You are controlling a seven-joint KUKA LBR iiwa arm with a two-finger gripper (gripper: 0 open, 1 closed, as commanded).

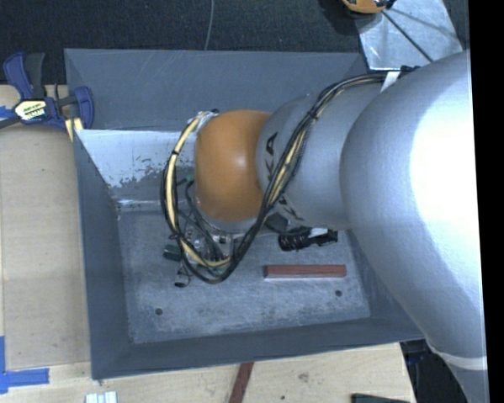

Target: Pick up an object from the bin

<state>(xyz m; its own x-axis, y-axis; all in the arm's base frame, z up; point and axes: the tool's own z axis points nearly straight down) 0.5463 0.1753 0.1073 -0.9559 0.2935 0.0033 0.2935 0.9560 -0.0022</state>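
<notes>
My gripper [207, 242] is low over the left middle of the bin floor, mostly hidden under the arm's orange cover and cable loops. Small dark pieces [173, 254] lie right beside it on its left; I cannot tell what they are. A flat reddish-brown bar [305, 272] lies lengthwise on the floor to the gripper's right, apart from it. Just above the bar sits a black object with a white end [308, 238], partly under the arm.
The big grey arm covers the bin's right half and back right corner. Bare floor shows along the front and at the left, and the sloped left wall is close to the gripper.
</notes>
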